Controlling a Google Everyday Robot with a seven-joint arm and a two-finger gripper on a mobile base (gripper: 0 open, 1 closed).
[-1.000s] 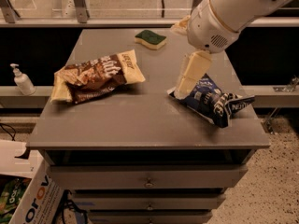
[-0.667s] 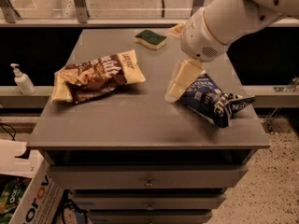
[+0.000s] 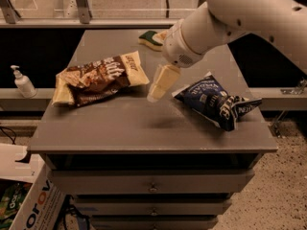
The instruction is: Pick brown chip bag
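— What is laid on the table point(image 3: 144, 128)?
— The brown chip bag point(image 3: 98, 78) is seen near the left edge, untouched.
— And the gripper point(image 3: 158, 87)?
— It is held above mid-table, just beside that bag, with nothing grasped; it is fully open. The sponge point(image 3: 149, 38) is partly hidden.

two chip bags lie on one table point(image 3: 144, 128): one brown chip bag point(image 3: 98, 78), one dark blue bag point(image 3: 211, 99). one sponge point(image 3: 151, 38), one pump bottle point(image 3: 21, 82), one gripper point(image 3: 156, 92) hanging between the bags.
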